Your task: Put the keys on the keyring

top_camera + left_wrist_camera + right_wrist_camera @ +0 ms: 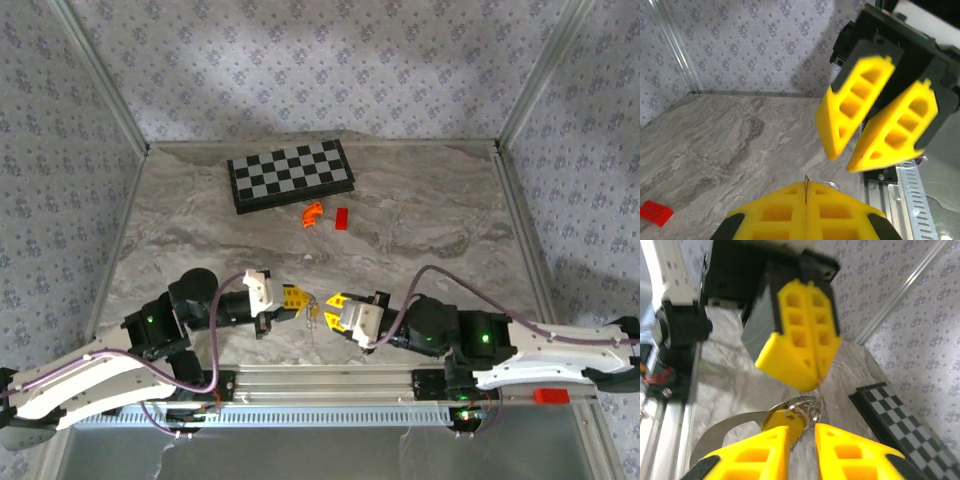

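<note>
High over the near middle of the table, my two grippers face each other tip to tip. My left gripper (303,297) (806,186) (816,382) is shut on a thin silvery part of the keyring, and a small ring (829,185) shows beside its tips. Below it hang the linked rings (807,405), the key (785,420) with its yellow head, and the keyring's pale silvery oval loop (735,421). My right gripper (332,301) (844,161) (807,432) stands slightly open. The key's head hangs just beyond its left finger and the rings sit just above the gap.
A black-and-white checkerboard (290,175) (905,415) lies at the back of the table. An orange curved piece (313,215) and a red block (342,218) (655,212) sit just in front of it. The metal base rail (330,385) runs along the near edge.
</note>
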